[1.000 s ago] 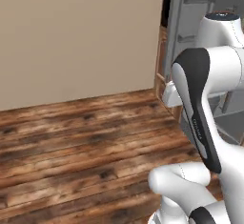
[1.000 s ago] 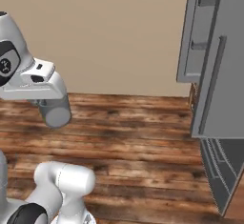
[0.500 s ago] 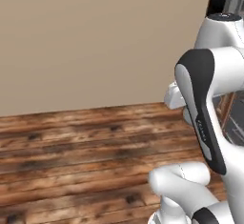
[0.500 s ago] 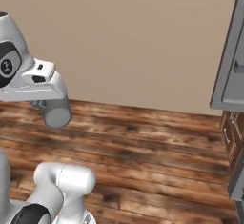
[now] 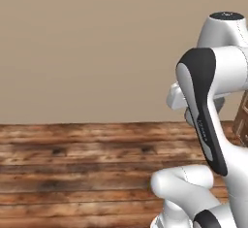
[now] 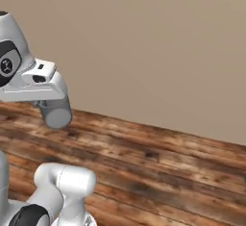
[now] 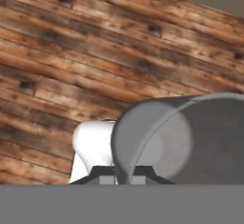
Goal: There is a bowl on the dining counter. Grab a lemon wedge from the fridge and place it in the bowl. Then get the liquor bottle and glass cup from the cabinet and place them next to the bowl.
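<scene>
Background: plain beige wall [image 5: 87,42] across the upper part of both base views, meeting the floor in a straight line.
Floor: dark, knotty wood planks [image 5: 72,164], running left to right in front of the wall; the same planks lie beyond the cup in my hand view.
Edge detail: a sliver of light brown woodwork [image 5: 241,120] at the far right of the left base view; I cannot tell what it belongs to.
My arm: raised and folded in front of the base, my hand held out level above the planks, well clear of them.
My gripper [image 7: 123,174]: pulled almost fully together, pinching the thin wall of the glass cup [image 7: 190,142]. My fingers [image 7: 97,172] sit at the rim, at the bottom of the hand view.
Glass cup, hand view: grey, translucent, very close to the lens; its round rim arcs from lower left up and over to the right edge.
Glass cup, right base view: a short grey cylinder [image 6: 56,112] hanging just under my hand, above the floor and touching nothing else.
Cup contents: none that I can make out.
</scene>
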